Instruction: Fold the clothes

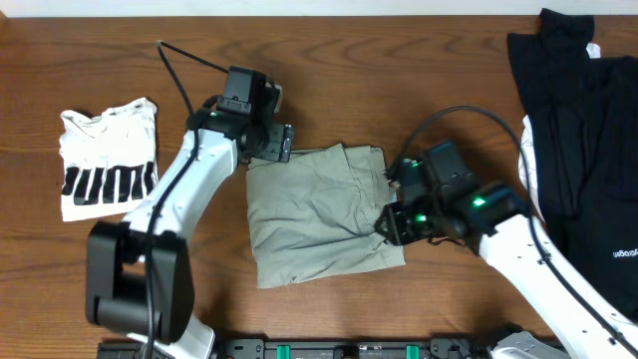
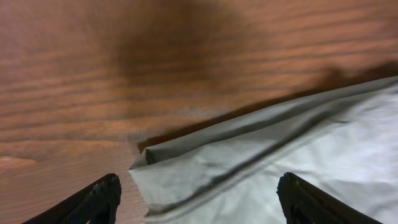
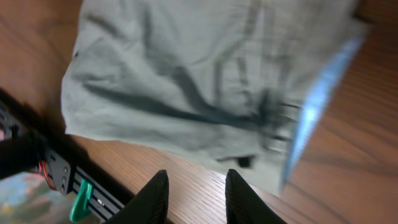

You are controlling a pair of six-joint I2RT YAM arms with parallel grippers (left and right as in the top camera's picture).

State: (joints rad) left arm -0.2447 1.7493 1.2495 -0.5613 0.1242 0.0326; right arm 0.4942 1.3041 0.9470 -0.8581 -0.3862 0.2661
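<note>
The clothes, a pair of light khaki-grey shorts (image 1: 314,214), lie folded into a rough rectangle at the middle of the table. My left gripper (image 1: 274,150) hovers over their far left corner. In the left wrist view its fingers (image 2: 99,200) stand wide apart, open, with the corner of the shorts (image 2: 280,168) lying loose between them. My right gripper (image 1: 391,221) is at the shorts' right edge. Its fingertips (image 3: 157,194) are a little apart over bare wood, just short of the shorts' hem (image 3: 186,74), holding nothing.
A small white tee with black bars (image 1: 105,160) lies at the left. Black garments (image 1: 583,130) cover the right side of the table. A black rail with green clips (image 1: 349,349) runs along the front edge, also visible in the right wrist view as the rail (image 3: 62,177).
</note>
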